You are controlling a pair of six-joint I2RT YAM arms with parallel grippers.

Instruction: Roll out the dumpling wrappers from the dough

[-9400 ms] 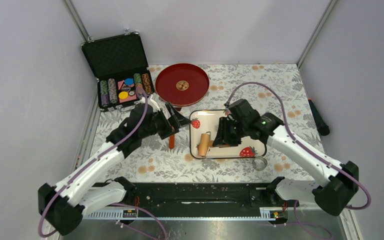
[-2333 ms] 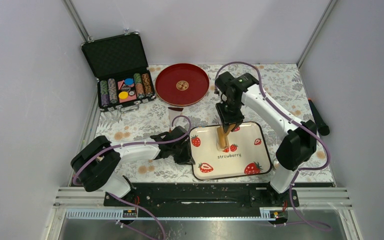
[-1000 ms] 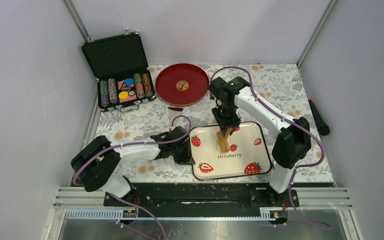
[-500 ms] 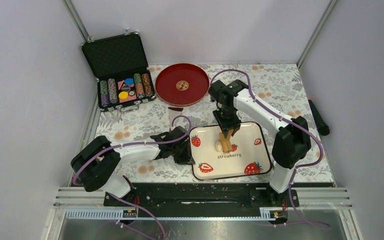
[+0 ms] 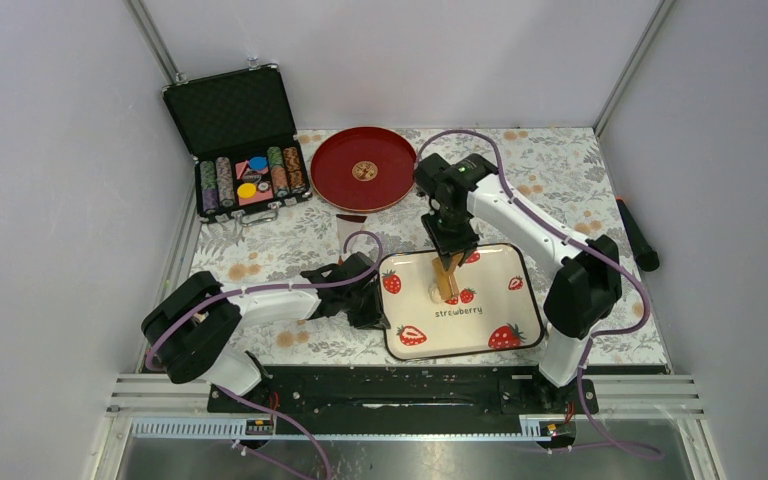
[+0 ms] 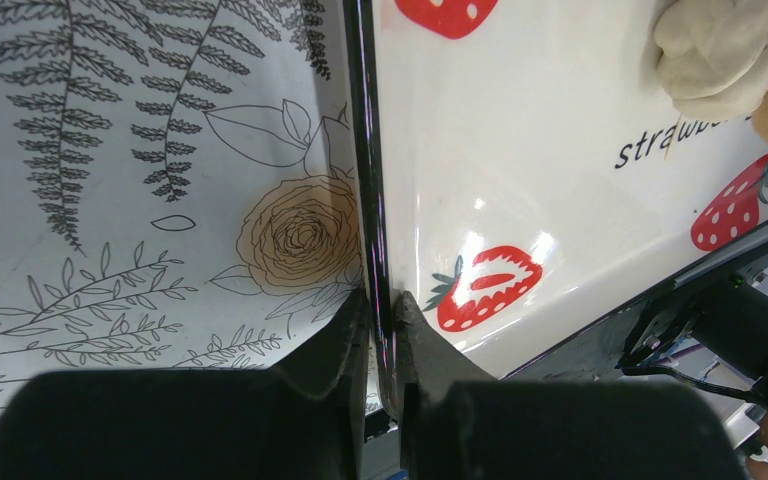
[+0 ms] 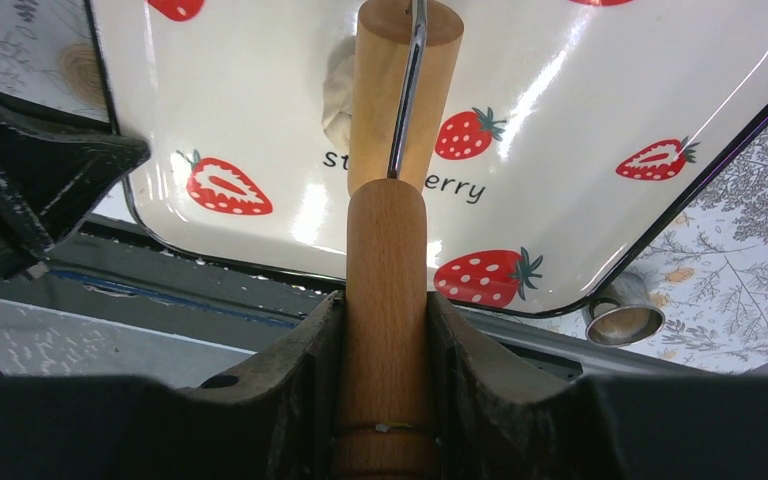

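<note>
1. Right hand [image 7: 385, 312]: clenched around the handle of the wooden roller [image 7: 380, 110], handle uppermost, barrel slanting down onto the strawberry tray [image 7: 260, 90]
2. Left hand [image 6: 380, 312]: pinched shut on the tray's black left rim, one finger on the side of the patterned surface [image 6: 110, 150], the other inside the rim
3. Locate the dough [image 6: 720, 45] as a small pale lump on the tray, left of centre, hard against the left flank of the barrel; pressed under the wood or merely beside it, not decidable from these views
4. No dumpling wrappers in view; metal ring cutter [image 7: 620, 318] standing on the surface just outside a tray corner
5. Treat the dough as soft, light and probably tacky: expect spreading under modest pressure, clinging to the wood and lifting off with it
6. Avoid pinching the lump directly; work it through the barrel only, starting from its middle and pressing outward
7. Treat the roller as stiff and rigid; take hold at the handle alone, leaving the barrel free on its metal axle
8. Treat the glossy tray as slippery underneath; brace at the rim, never on the flat
</note>
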